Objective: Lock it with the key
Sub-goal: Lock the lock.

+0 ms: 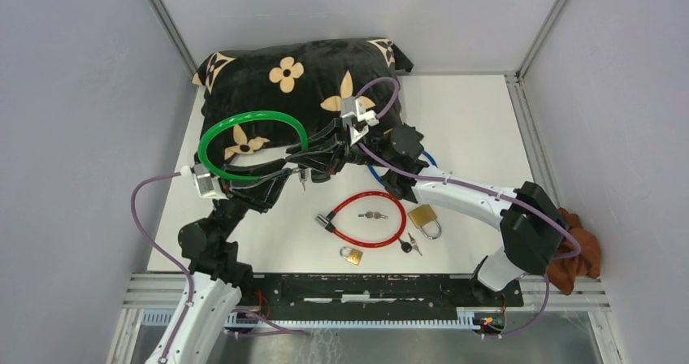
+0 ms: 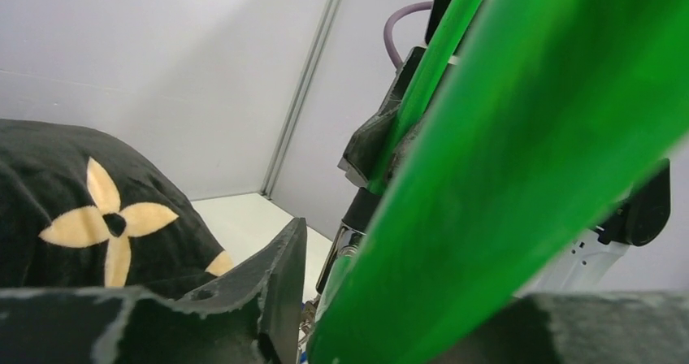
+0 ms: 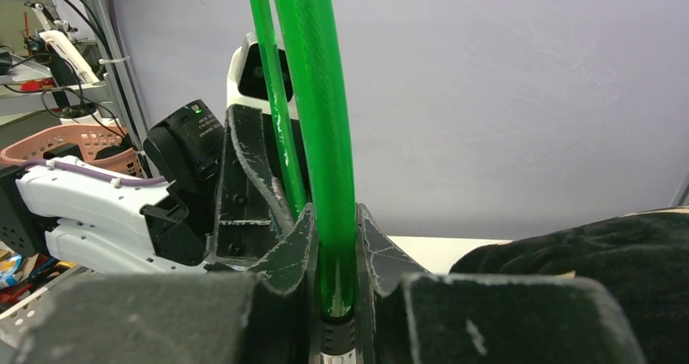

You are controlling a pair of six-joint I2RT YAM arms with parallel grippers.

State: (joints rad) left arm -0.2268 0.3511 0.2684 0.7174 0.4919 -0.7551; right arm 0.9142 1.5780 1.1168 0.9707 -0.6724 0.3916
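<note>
A green cable lock stands as an upright loop over the pillow, with both grippers at its lower right end. My right gripper is shut on the green cable just above its black and chrome lock end. The left gripper has the same cable between its fingers, with a gap on one side, so it stands open. A small key hangs below the lock end. Bits of a keyring show beside the chrome lock barrel.
A black pillow with tan flowers fills the back left. On the table lie a red cable lock with keys inside it, a black-headed key, two brass padlocks and a blue cable. A rust-coloured cloth sits far right.
</note>
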